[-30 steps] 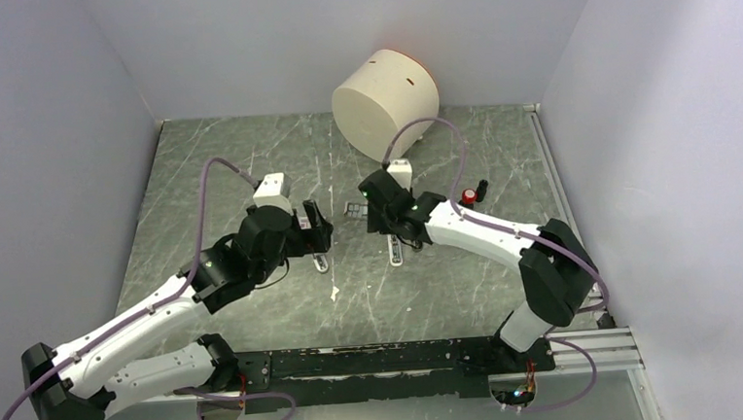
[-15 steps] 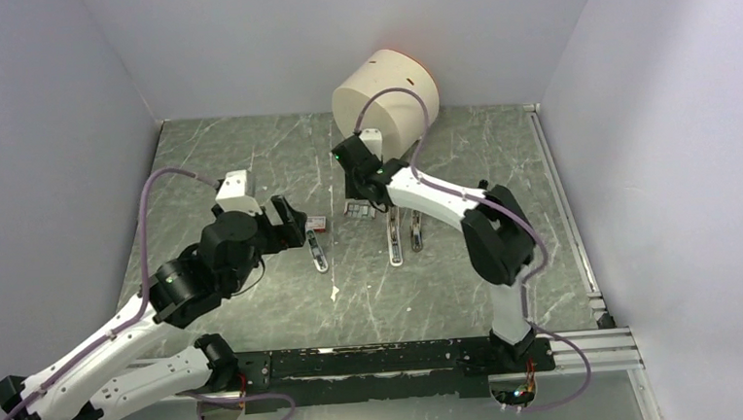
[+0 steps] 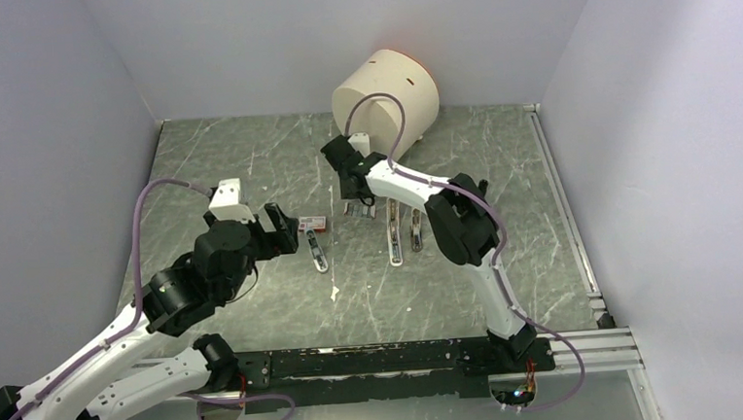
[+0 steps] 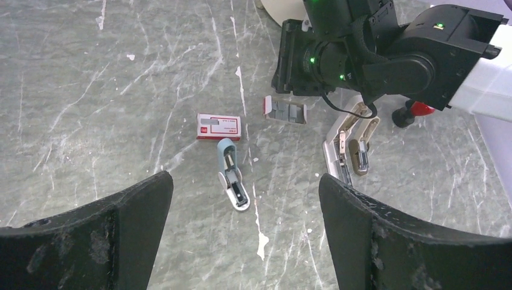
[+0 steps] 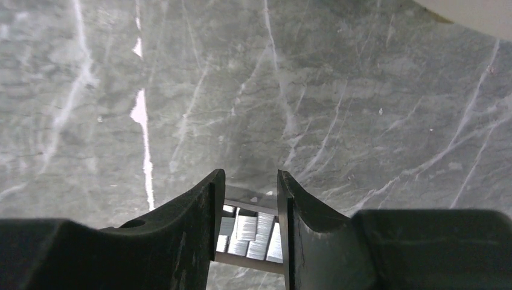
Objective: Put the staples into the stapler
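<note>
The staples [image 5: 250, 232] are dark-grey strips lying side by side in a small open tray [image 4: 285, 111] on the marble table. My right gripper [image 5: 250, 178] hangs just over that tray, its jaws narrow but apart, with the strips showing in the gap between the fingers; contact is not visible. A blue-grey stapler [image 4: 232, 175] lies opened flat on the table, its channel facing up. My left gripper [image 4: 244, 176] hovers wide open above and short of it, holding nothing. From above, the staples [image 3: 359, 209] sit right of the stapler [image 3: 316, 250].
A red-and-white cardboard box [image 4: 219, 126] lies just beyond the blue-grey stapler. A second, beige and silver stapler [image 4: 349, 150] lies spread open to the right. A small red object [image 4: 418, 109] is farther right. A large cream cylinder [image 3: 386, 100] stands at the back.
My right arm swung left and back from the second stapler to over the staple tray, and its jaws narrowed. My left arm drew back to the left, away from the blue-grey stapler.
</note>
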Robot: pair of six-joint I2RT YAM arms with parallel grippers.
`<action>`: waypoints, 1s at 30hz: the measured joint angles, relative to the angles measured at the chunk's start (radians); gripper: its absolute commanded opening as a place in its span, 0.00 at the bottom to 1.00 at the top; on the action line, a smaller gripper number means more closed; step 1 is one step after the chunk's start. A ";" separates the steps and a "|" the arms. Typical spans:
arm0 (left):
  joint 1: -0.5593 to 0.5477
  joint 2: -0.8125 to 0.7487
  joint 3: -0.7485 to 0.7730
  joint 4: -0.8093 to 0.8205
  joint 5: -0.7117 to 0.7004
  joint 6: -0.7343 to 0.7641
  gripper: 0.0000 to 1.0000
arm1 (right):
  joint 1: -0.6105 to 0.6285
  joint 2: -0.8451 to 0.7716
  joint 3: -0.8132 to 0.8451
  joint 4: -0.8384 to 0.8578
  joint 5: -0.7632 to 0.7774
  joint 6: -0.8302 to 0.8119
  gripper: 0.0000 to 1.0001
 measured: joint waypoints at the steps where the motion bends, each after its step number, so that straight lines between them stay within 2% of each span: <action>1: 0.000 0.000 -0.004 -0.001 0.000 0.000 0.96 | -0.001 0.005 0.000 -0.004 0.000 0.000 0.40; 15: 0.000 0.012 -0.021 0.000 0.003 0.003 0.96 | -0.004 0.071 0.063 -0.073 -0.031 0.006 0.37; 30: 0.000 0.008 -0.025 -0.001 0.008 0.004 0.96 | 0.047 -0.039 -0.099 -0.079 -0.115 0.068 0.40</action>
